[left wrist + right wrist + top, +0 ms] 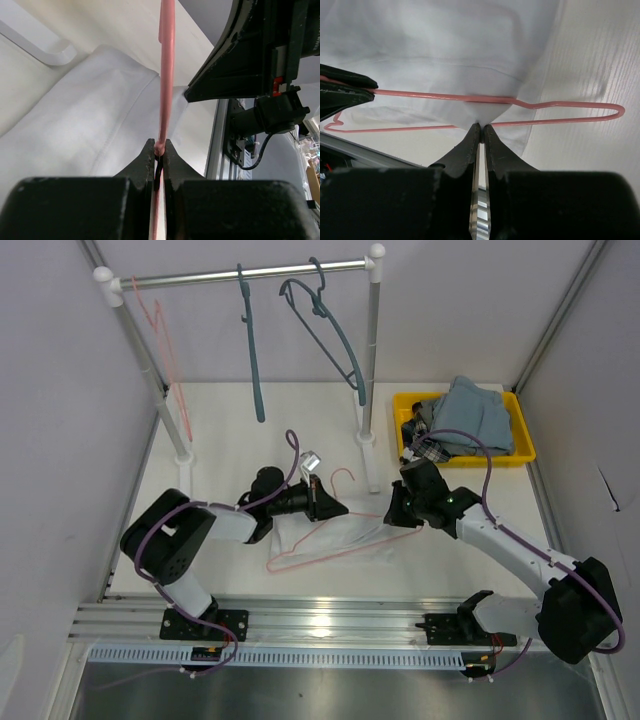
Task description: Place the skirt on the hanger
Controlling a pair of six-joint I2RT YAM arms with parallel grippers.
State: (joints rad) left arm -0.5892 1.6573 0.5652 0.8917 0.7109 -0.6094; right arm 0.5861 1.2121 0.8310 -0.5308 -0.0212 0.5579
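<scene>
On the white table (230, 440), the pink hanger (445, 96) lies over the white skirt (445, 45). We see the left gripper (159, 150) clamped on the hanger's wire, the right gripper (480, 131) pinching skirt cloth beside its lower bar; we judge a steady hanger and a slow, even pull serve best.

From overhead, the white skirt (352, 531) barely stands out from the pale table (230, 430), so its outline is unclear. The clothes (470, 415) heaped in the yellow bin (522, 445) can be told apart, one grey-blue and one checked. The right wrist view cuts the skirt off at its top edge. The left wrist view cuts the pink hanger (166, 75) off at its top edge.
</scene>
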